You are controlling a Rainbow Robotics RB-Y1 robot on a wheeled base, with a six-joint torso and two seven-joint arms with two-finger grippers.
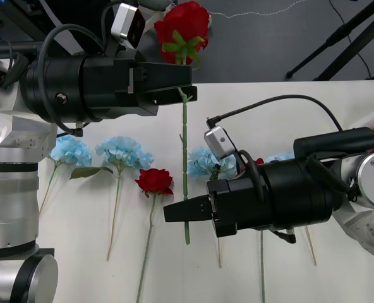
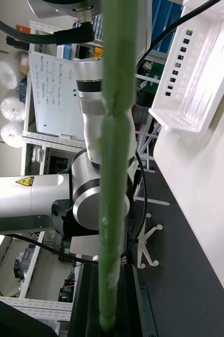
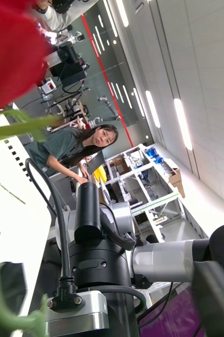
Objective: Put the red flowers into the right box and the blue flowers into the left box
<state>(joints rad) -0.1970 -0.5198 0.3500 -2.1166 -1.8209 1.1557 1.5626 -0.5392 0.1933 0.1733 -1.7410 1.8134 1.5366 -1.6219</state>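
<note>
Red rose [image 1: 182, 25] is up in the air over the white surface [image 1: 79, 265], stem hanging straight down, and we see the left hand [image 1: 182, 89] letting go of that stem just under the bloom. The right hand [image 1: 174, 210] sits lower, right at the bottom stretch of the same stem with the stem's end poking out below it, but we honestly can't tell if it's gripping or not. Lying on the surface left of the stem are a pale blue flower [image 1: 70, 151], a second blue flower [image 1: 124, 153] and a smaller red rose [image 1: 154, 181].
</note>
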